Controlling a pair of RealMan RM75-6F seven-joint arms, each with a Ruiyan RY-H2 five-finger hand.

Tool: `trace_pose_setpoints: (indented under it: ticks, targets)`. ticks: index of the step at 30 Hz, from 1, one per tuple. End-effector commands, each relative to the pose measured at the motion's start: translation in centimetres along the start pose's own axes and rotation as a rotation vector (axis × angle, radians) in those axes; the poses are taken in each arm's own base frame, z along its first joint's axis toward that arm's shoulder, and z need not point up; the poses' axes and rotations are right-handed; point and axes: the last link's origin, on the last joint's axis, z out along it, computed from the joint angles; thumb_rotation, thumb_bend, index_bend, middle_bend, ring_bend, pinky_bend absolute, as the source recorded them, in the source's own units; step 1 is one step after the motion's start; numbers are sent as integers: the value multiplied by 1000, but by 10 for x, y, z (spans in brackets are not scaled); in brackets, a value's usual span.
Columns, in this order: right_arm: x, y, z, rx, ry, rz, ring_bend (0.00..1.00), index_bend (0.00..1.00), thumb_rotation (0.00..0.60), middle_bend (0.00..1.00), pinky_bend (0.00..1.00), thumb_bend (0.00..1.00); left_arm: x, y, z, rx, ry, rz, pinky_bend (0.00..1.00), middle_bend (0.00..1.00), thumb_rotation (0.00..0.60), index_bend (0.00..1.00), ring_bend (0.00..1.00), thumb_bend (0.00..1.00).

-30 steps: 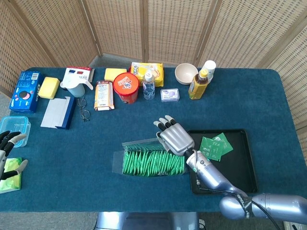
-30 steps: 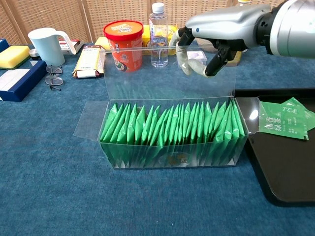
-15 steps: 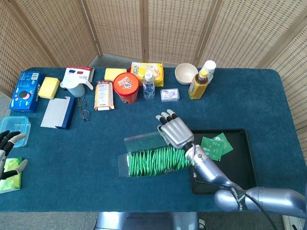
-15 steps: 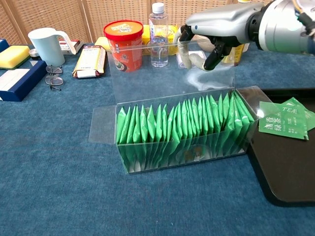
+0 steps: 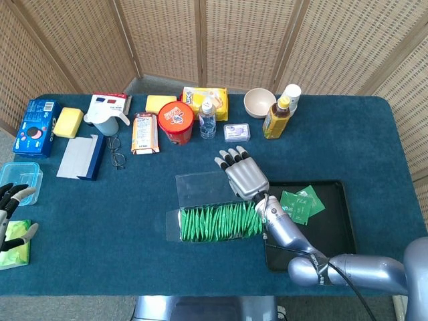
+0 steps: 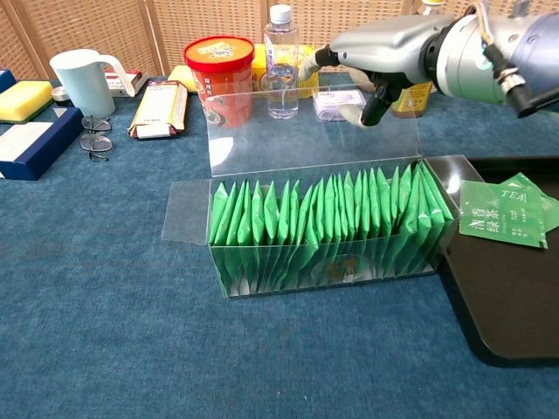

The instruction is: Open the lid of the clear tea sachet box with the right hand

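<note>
The clear tea sachet box [image 5: 215, 223] [image 6: 325, 234] sits mid-table, packed with green sachets. Its clear lid [image 5: 202, 184] [image 6: 310, 127] is swung up and leans back toward the far side, with side flaps spread. My right hand [image 5: 243, 175] [image 6: 383, 51] hovers over the lid's far right edge. Its fingers are loosely spread and point away from me, the thumb hangs down, and it holds nothing. Whether it touches the lid I cannot tell. My left hand [image 5: 12, 215] rests at the table's left edge with fingers apart and nothing in it.
A black tray [image 5: 334, 231] [image 6: 515, 301] with loose tea sachets [image 5: 301, 202] [image 6: 505, 212] lies right of the box. Along the far side stand a red cup [image 6: 219, 66], water bottle [image 6: 281, 63], white pitcher [image 6: 80, 82], bowl [image 5: 259, 102] and boxes. Glasses [image 6: 94, 140] lie at left.
The lid has tipped further back and the box has slid and turned a little to the right. My right hand has moved toward the far side with the lid's edge.
</note>
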Motion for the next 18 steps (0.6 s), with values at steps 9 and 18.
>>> trace_pose_setpoints:
  ticks: [9, 18]
  targets:
    - [-15, -6, 5, 4, 4, -1, 56, 34, 600, 56, 89, 398, 0, 0, -2, -4, 3, -1, 248, 159, 600, 184, 87, 267]
    - [11, -3, -24, 150, 140, 71, 56, 38, 525, 60, 86, 38, 3, 3, -2, -23, 20, -2, 248, 159, 600, 186, 87, 268]
